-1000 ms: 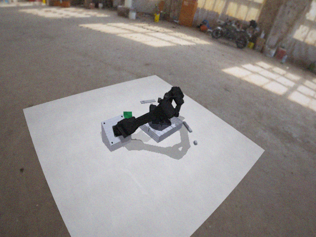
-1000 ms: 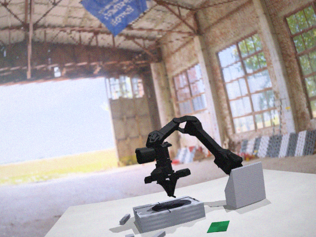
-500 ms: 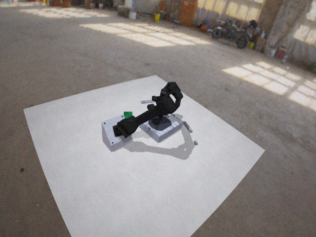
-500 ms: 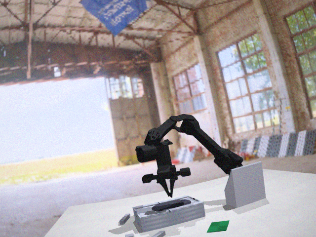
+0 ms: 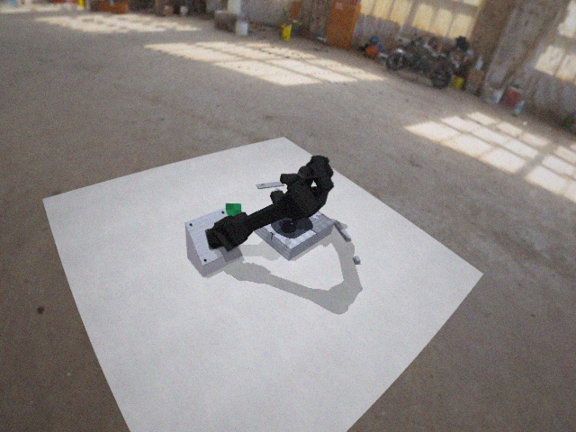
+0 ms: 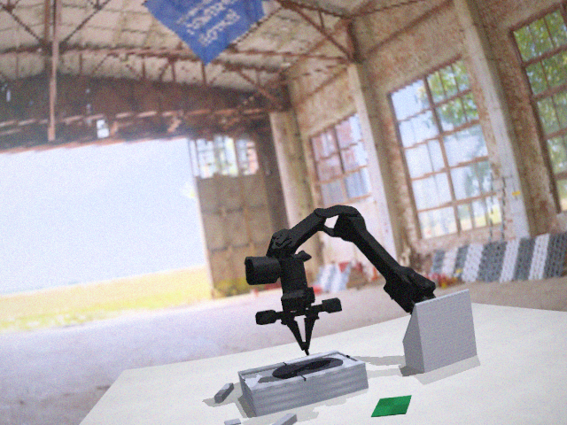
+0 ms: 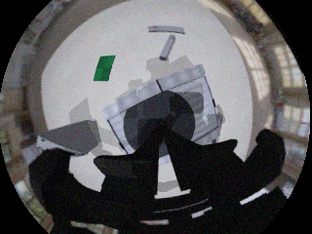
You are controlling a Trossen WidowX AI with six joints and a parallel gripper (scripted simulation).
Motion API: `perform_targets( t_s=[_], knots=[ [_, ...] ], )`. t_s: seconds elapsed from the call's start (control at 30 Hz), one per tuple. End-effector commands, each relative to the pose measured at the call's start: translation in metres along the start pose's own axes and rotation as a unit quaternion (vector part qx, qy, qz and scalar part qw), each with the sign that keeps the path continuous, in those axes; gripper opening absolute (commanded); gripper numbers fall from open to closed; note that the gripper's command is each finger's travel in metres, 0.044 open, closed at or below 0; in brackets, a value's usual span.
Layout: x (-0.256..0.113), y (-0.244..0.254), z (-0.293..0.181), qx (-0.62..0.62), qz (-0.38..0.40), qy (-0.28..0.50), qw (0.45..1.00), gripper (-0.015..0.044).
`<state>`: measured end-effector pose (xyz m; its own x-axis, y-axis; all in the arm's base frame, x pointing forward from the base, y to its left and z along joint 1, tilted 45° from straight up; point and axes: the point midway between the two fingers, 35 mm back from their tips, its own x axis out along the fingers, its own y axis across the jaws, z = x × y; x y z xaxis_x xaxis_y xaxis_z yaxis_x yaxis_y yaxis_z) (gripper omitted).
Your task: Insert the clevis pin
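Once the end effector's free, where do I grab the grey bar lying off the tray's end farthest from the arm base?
I'd grip the grey bar mid-length, from straight above, closing across its narrow width: it's long, slim and lying down, with the tray close by.

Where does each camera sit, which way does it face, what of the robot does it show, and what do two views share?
Top: high beside the white table, looking obliquely down; the whole arm shows.
Exterior: low beyond the tray, looking across it; the arm shows in profile.
Wrist: on the arm, looking past its black gripper fingers at the tray.
Top and exterior share arm and tray.
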<state>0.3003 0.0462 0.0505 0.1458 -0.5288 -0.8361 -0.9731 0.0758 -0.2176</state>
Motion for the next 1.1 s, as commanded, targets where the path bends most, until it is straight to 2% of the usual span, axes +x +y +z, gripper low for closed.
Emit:
perform_targets(
  t_s=[0.0,0.57,1.07],
  knots=[
    [0.000,0.000,-0.002,-0.002,-0.001,-0.045,0.999,0.0000],
    [0.004,0.000,-0.016,-0.008,0.000,-0.249,0.969,0.0000],
    [0.011,0.000,-0.026,-0.013,0.001,-0.411,0.912,0.0000]
  ],
)
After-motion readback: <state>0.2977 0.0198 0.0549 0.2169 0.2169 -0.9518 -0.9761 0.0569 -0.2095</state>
